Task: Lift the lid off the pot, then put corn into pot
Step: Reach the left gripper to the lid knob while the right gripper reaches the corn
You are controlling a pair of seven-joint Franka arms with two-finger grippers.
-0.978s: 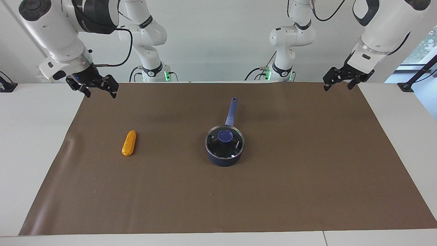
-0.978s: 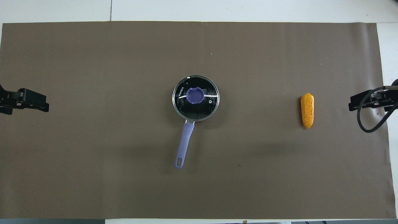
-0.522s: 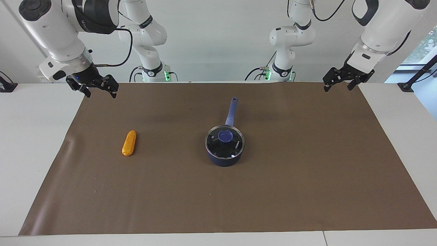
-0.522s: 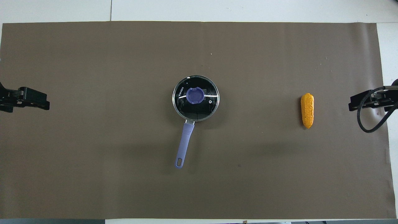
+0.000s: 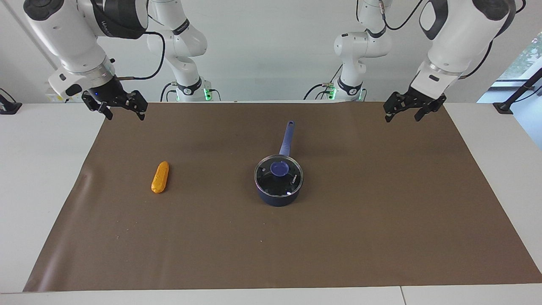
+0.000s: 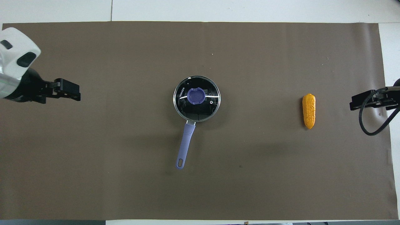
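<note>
Pot [image 5: 277,192] sits mid-mat on the brown mat [image 5: 381,212], glass lid [image 5: 278,176] seated on it, blue knob [image 5: 279,168] centred. Pot handle [image 5: 286,137] points at 6 o'clock in the overhead view, toward the robots. Corn cob [image 5: 160,177] lies flat on the mat at 3 o'clock from the pot in the overhead view, toward the right arm's end, well apart from the pot, long axis running 12-to-6.

Left gripper [image 5: 402,111] hangs in the air over the mat's edge at the left arm's end, at 9 o'clock from the pot in the overhead view; fingers spread wide, holding nothing. Right gripper [image 5: 124,111] hangs over the mat's edge at the right arm's end, at 3 o'clock from the corn in the overhead view; fingers spread wide, nothing in them. Neither touches pot, lid or corn.
</note>
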